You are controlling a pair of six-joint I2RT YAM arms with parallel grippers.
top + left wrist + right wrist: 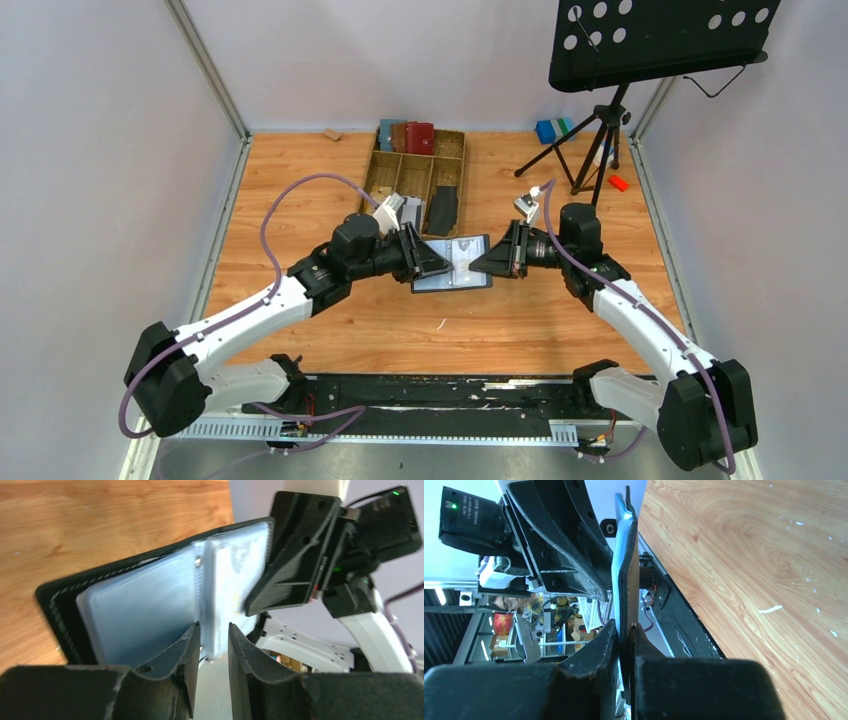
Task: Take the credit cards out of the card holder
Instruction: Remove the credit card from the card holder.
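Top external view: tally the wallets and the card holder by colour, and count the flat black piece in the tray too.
blue wallet: 1
brown wallet: 1
red wallet: 1
black card holder: 1
black flat piece: 1
Total: 5

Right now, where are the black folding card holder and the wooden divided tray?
black folding card holder (455,268): top external view, open sleeve page.
wooden divided tray (383,172): top external view, bare left compartment.
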